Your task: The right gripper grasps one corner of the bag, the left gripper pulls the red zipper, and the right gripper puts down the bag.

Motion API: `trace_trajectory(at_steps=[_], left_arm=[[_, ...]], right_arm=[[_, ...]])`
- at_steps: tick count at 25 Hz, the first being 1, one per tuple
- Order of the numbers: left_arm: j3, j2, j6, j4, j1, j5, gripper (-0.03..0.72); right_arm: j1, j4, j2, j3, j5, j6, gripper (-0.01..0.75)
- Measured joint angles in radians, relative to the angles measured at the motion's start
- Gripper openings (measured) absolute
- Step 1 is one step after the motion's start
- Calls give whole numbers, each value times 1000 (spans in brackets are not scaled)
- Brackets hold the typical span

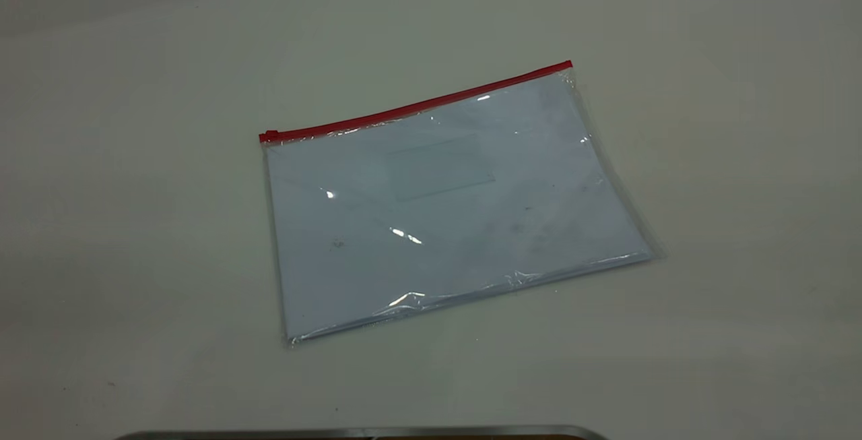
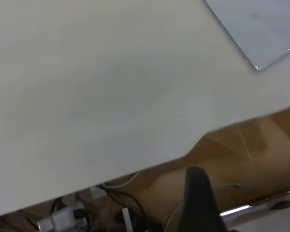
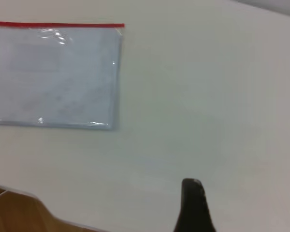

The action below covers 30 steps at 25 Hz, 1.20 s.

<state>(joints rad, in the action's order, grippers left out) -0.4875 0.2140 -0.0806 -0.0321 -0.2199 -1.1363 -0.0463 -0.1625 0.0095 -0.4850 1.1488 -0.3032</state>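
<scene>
Exterior: we see the bag (image 1: 444, 204) flat mid-surface (image 1: 135, 157), zipper (image 1: 417, 106) along its far edge, slider (image 1: 270, 135) at the left end.
Left wrist: left tool (image 2: 199, 200) near the surface edge; spread unclear to us.
Right wrist: right tool (image 3: 194, 205) well apart from the bag; spread unclear.

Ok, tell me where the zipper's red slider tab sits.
In the exterior view the slider tab sits at the red zipper's left end, on the bag's far-left corner.
</scene>
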Motion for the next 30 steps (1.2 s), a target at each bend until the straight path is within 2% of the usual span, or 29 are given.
trace_trajectory(at_steps=[28,30], left_arm=[[1,-2,54,19,0,6,586],[1,-13,50,19,19,7,586]], right_arm=[[0,28,-1,2,-7,45,575],[0,28,-1,2,-7,45,575]])
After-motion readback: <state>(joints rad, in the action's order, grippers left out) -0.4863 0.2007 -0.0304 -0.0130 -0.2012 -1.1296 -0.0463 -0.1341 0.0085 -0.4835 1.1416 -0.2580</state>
